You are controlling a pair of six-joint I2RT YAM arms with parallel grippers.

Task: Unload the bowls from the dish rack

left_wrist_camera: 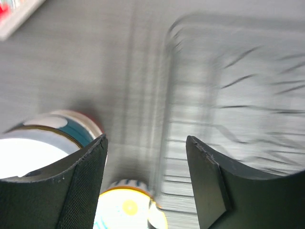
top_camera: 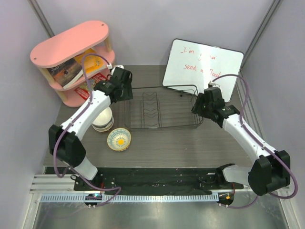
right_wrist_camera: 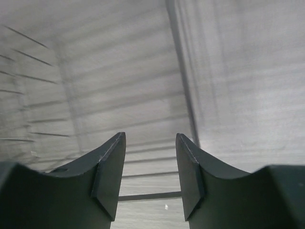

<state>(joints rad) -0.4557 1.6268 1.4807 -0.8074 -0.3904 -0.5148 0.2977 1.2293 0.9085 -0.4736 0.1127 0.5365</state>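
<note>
Where rack (top_camera: 151,109) sits, grey table (top_camera: 167,149), lilac walls (top_camera: 143,26)

The left gripper (left_wrist_camera: 147,143) holds its two black fingers wide apart, with nothing between them. Under it sits a yellow bowl (left_wrist_camera: 126,207) on the grey table — a stack of bowls (left_wrist_camera: 52,129) at left, the blurry dish rack (left_wrist_camera: 238,86) at right.

The dish rack (top_camera: 162,127) is thin black wire — yellow bowl (top_camera: 119,139) glossy glazed ceramic, table (top_camera: 190,148) matt grey wood-grain.
</note>
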